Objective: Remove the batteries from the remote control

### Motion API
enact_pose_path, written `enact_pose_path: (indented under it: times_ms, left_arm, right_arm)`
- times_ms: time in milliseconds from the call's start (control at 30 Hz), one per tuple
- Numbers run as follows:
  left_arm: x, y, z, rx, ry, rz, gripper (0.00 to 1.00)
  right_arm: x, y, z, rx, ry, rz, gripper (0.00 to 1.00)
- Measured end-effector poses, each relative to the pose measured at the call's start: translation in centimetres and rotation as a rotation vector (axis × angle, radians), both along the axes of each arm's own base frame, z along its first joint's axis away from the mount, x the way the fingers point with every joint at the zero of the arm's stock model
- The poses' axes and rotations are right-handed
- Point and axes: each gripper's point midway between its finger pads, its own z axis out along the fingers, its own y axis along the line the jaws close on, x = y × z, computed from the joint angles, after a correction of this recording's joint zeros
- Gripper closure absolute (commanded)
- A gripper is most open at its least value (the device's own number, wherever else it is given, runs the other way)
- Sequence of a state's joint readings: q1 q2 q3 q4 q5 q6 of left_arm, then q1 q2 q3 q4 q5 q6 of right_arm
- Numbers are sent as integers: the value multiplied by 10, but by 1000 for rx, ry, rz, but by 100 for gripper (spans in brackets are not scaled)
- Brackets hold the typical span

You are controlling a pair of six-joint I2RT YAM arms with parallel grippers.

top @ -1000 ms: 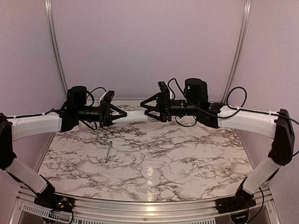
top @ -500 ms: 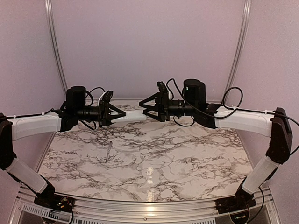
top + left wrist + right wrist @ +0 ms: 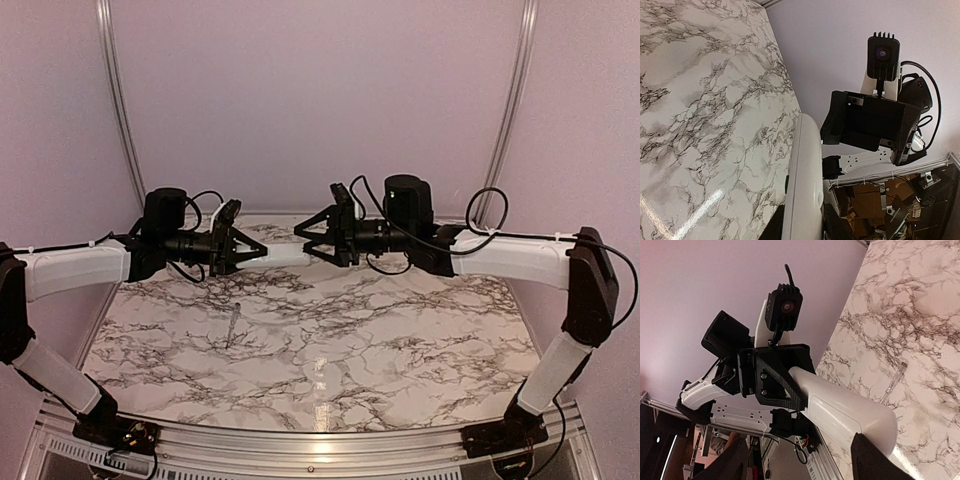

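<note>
Top view: the left claw [image 3: 262, 253] clamps one end of the remote control [image 3: 285, 254], held above the bench [image 3: 400, 340]. The right claw [image 3: 303, 241] stands open near the other end.

Left wrist: the remote reaches ahead of the claw, with no batteries in sight.

Right wrist: the same, so unloading looks barely begun.

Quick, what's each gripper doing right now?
Left gripper: shut on the remote control.
Right gripper: open, jaws near the remote's other end.
</note>
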State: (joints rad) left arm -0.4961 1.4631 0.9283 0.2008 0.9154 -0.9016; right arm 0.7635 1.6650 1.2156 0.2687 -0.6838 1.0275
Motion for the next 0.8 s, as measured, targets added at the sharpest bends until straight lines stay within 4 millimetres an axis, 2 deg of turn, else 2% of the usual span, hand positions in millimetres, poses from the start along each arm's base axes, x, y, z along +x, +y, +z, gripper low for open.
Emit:
enact_pose_path:
  times_ms: [233, 400, 433, 500, 633, 800]
  left_arm:
    - [0, 3, -12, 50, 10, 9, 100]
    - [1, 3, -14, 58, 6, 14, 100]
    - [0, -1, -14, 57, -1, 3, 100]
    - [-7, -15, -16, 58, -4, -38, 100]
    - [-18, -27, -20, 61, 1, -82, 100]
    - [-16, -25, -20, 61, -1, -75, 100]
  right_arm:
    - [2, 4, -14, -17, 41, 12, 32]
    - [-1, 5, -14, -10, 55, 31, 32]
    - [-9, 10, -7, 15, 43, 73, 32]
    - [-39, 29, 17, 79, -1, 191, 32]
    - [-84, 45, 54, 176, -77, 353, 32]
    - [-86, 41, 66, 207, -101, 378, 32]
